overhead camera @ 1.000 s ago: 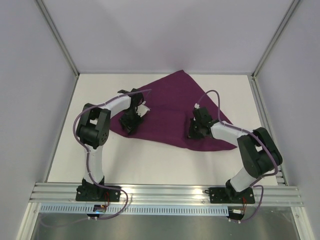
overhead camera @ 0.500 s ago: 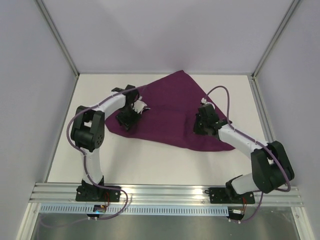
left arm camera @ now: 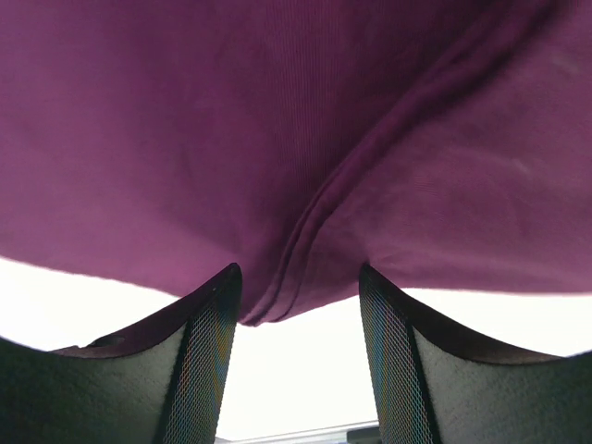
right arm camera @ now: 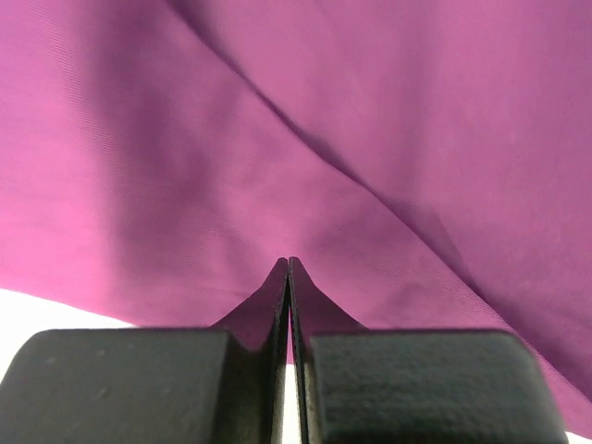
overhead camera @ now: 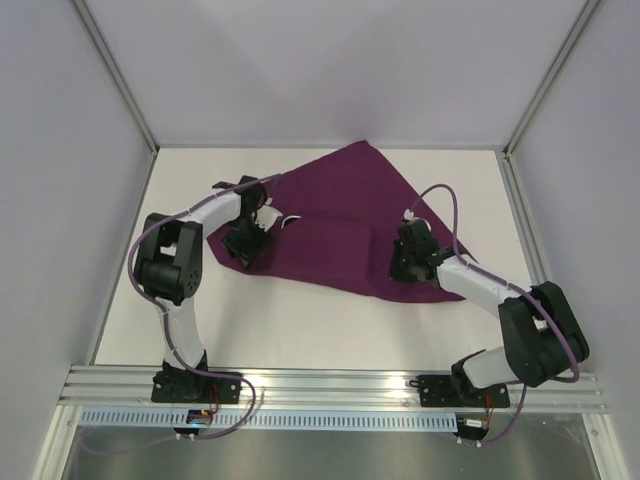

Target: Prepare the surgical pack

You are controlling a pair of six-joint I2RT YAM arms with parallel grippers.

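Left claw (left arm camera: 298,271) had shifted to a corner of the purple cloth (left arm camera: 277,129), jaws apart around it; right claw (right arm camera: 289,266), fingers together, had drawn back toward its right end. Fold pending.

A robotics lab test cell — a white table (overhead camera: 300,320) boxed in by plain pale panels (overhead camera: 60,220) on aluminium posts (overhead camera: 112,70), with a left arm (overhead camera: 172,265) and right arm (overhead camera: 530,325) bolted to a metal rail (overhead camera: 330,385) along its near edge.
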